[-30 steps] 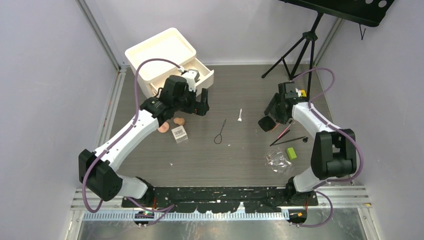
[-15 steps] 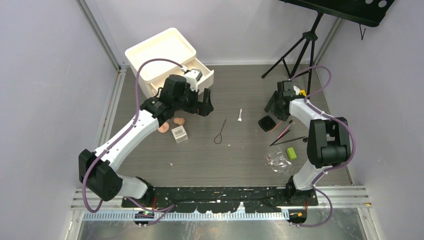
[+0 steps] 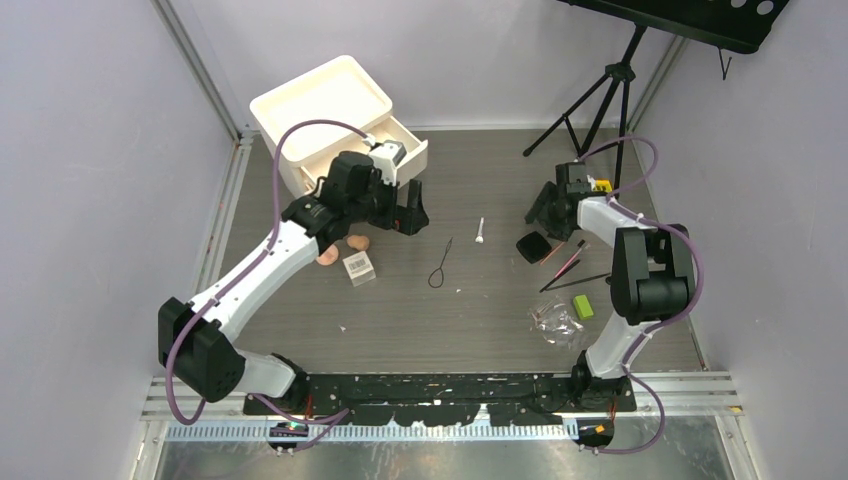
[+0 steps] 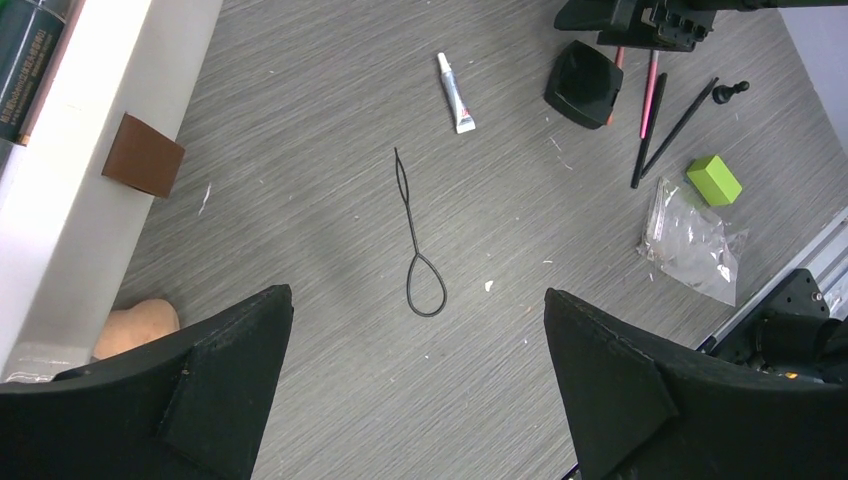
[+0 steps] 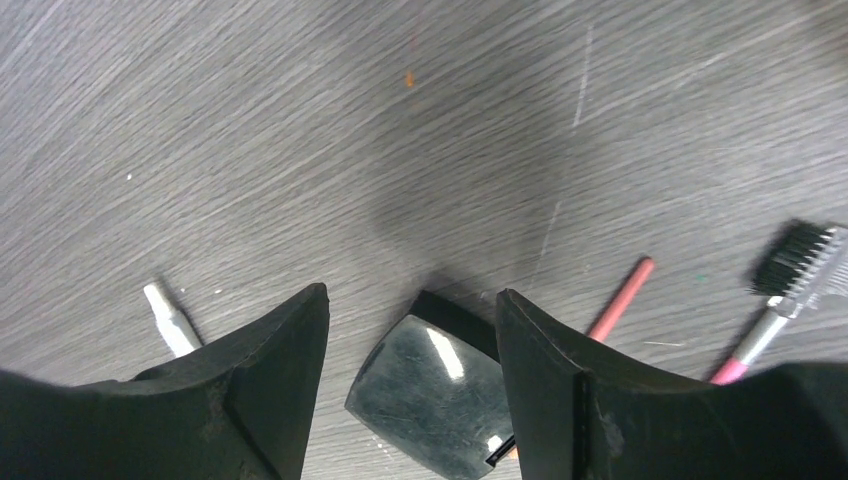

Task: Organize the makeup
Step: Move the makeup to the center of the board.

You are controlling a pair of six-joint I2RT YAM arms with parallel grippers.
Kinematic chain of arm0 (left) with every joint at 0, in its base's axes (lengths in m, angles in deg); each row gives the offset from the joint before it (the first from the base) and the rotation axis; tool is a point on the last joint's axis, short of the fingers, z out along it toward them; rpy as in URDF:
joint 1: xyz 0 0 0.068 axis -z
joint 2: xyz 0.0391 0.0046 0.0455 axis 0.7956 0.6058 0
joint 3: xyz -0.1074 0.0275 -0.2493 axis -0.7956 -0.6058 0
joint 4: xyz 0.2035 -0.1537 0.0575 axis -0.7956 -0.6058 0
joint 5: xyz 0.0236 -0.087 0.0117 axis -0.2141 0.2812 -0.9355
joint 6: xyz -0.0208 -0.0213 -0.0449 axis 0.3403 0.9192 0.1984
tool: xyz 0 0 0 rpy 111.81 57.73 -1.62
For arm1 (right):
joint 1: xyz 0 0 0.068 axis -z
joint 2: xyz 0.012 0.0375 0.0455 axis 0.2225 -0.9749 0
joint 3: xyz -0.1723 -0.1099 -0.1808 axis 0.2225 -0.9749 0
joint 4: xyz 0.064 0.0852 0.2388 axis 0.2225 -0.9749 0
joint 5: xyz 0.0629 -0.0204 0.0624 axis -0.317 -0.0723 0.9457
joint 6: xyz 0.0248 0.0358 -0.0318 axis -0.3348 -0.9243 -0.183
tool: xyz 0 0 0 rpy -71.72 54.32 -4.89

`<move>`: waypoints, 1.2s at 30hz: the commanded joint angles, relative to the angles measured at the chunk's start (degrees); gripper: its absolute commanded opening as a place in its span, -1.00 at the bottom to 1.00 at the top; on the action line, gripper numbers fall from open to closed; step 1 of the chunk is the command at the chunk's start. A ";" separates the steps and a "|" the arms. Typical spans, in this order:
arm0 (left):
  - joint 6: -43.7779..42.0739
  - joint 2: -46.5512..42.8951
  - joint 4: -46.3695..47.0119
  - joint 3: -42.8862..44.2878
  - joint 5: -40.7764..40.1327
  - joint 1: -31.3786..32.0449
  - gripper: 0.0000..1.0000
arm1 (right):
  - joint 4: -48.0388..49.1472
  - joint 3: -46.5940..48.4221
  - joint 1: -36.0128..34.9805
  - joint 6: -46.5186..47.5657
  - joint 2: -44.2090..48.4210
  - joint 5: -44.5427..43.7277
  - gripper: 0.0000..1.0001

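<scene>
The makeup lies spread over the grey table. A black compact [image 3: 533,247] rests on it; in the right wrist view the compact [image 5: 435,400] shows below and between my open right gripper [image 5: 410,292], with a gap on the left side. The right gripper [image 3: 541,214] hovers just behind the compact. Beside it lie thin black and red pencils [image 3: 570,264] and a brush [image 5: 795,260]. A small white tube [image 3: 480,230] and a black wire loop [image 4: 415,250] lie mid-table. My left gripper [image 3: 408,216] hangs wide open and empty [image 4: 415,300] above the loop. Peach sponges [image 3: 340,248] and a clear barcoded box [image 3: 359,266] sit under the left arm.
A white drawer organizer [image 3: 330,115] stands at the back left with its drawer pulled out. A green block [image 3: 582,307] and a crumpled clear bag [image 3: 556,322] lie at the front right. A black tripod [image 3: 600,100] stands at the back right.
My right gripper has come down close to the compact, which stays on the table. The left gripper has drifted slightly right, still open.
</scene>
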 commanded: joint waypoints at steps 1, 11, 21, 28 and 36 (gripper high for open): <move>0.80 -1.55 3.25 -0.36 1.59 0.05 0.98 | 3.62 -1.57 0.17 -1.25 0.64 5.07 0.33; 0.89 -1.50 3.79 -0.54 2.12 0.00 0.98 | 4.02 -5.39 -4.11 -4.37 4.29 8.07 0.32; 0.96 -1.60 4.14 -0.68 2.11 0.05 0.98 | -4.02 -2.67 -8.66 -5.48 11.81 -6.73 0.33; 1.07 -2.33 4.11 -0.81 1.91 -0.02 0.98 | -24.66 -0.91 -1.12 -16.63 18.78 -27.57 0.43; 1.36 -2.33 4.15 -0.88 2.22 0.05 0.98 | -37.73 -4.39 0.95 -26.29 21.98 -34.52 0.62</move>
